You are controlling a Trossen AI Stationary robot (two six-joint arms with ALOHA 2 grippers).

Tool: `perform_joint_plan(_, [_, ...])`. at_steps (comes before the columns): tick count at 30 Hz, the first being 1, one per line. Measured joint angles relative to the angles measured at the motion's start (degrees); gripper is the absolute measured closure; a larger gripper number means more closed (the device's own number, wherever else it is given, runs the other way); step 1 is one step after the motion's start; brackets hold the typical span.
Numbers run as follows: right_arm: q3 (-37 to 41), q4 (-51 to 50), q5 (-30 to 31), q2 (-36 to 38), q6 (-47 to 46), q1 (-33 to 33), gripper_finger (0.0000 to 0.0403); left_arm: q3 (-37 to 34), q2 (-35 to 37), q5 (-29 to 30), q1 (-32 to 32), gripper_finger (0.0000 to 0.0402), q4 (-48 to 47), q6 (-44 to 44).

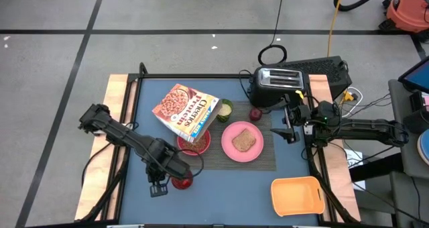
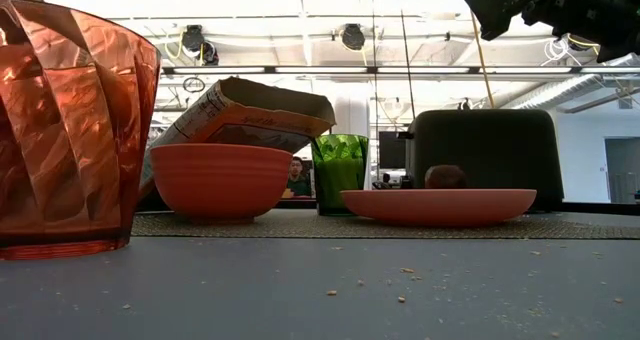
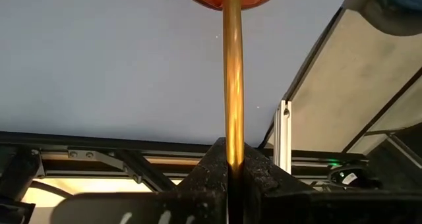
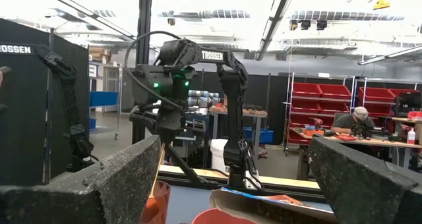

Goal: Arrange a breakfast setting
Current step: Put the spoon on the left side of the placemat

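The left gripper point(image 3: 232, 178) is squeezed tight on the wooden-handled spoon point(image 3: 231, 79). The handle runs straight out from between its dark fingers to a red cup point(image 1: 181, 182) near the front edge of the table point(image 1: 234, 194). Only the left wrist view shows this grip up close. From above, the left gripper point(image 1: 159, 186) sits just beside the cup, and the spoon is too thin to make out there.

The right gripper point(image 1: 289, 135) hangs in the air by the right end of the dark striped placemat point(image 1: 268, 162). Its two fingers point(image 4: 99, 184) are wide apart and hold nothing.

On the mat there is one pink-red bowl point(image 1: 194, 143) and one larger pink plate point(image 1: 242, 141). One brown toast slice point(image 1: 244, 141) lies on the plate. One Cheerios cereal box point(image 1: 186, 110) leans over the bowl. One small red apple point(image 1: 255, 113) sits next to the one black toaster point(image 1: 276, 86). One green cup point(image 1: 225, 108) stands beside the box. One orange tray point(image 1: 296, 195) sits at the front right corner.

The low view shows the red cup point(image 2: 65, 130) big and close, then the bowl point(image 2: 220, 180), the green cup point(image 2: 340, 170) and the plate point(image 2: 438, 205) in a row. The toast is hidden there. The right wrist view shows the other arm and a person sitting far back in the room.
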State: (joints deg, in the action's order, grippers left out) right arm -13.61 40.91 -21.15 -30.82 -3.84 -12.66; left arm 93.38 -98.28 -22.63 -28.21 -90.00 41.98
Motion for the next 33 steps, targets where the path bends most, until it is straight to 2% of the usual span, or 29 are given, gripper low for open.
perform_joint_plan(6, [-0.02, 0.01, 0.00, 0.00, 0.00, 0.01, 0.0032, 0.01, 2.41, -0.05, 0.09, 0.0394, 0.00, 1.22])
perform_joint_plan(12, [-0.02, 0.06, 0.00, -0.01, 0.00, -0.01, 0.0032, 0.02, 6.71, 0.18, 0.11, 0.0394, 0.02, 6.76])
perform_joint_plan(20, [-0.02, 0.02, 0.00, -0.01, 0.00, -0.01, 0.0032, 0.04, 12.28, 4.72, 0.57, 0.0394, -0.04, 11.18])
perform_joint_plan(33, [-0.02, 0.24, 0.00, -1.38, -0.01, 0.01, 0.0032, 0.04, 13.61, 5.33, 3.83, 0.0394, 0.09, 8.91])
